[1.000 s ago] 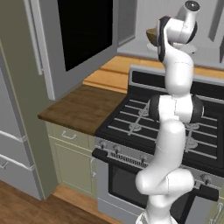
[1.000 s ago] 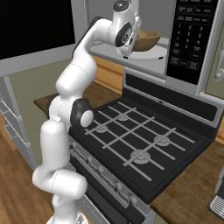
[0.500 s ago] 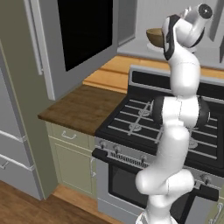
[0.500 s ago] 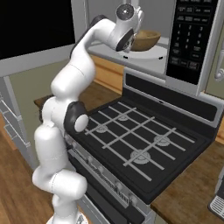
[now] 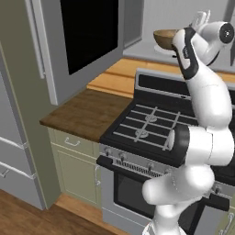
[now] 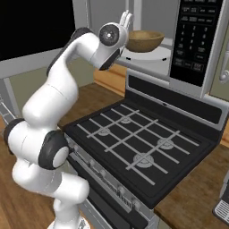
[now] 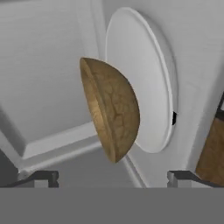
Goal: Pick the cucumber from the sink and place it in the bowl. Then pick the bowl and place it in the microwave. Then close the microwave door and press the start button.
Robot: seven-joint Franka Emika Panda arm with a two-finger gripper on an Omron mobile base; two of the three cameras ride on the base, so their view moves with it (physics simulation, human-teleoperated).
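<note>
Plainly, the claw (image 7: pixel 112 177) stands with its jaws spread wide and nothing between them, its two tips framing the wooden bowl (image 7: pixel 111 114) without touching it. From the right base view the claw (image 6: pixel 125 19) sits just in front of the microwave's (image 6: pixel 197 42) open cavity, at the near side of the bowl (image 6: pixel 144 40); this reads as a release, the bowl let go where it belongs. The bowl rests on the round white turntable plate (image 7: pixel 148 65), upright and slightly off the plate's centre toward the opening. Whether the cucumber lies inside cannot be told, since every view looks at the bowl's outside. The microwave door (image 5: pixel 85 34) hangs swung fully open over the counter (image 5: pixel 87 114) left of the stove (image 6: pixel 134 143), so closing it and pressing start appear to be what remains.
</note>
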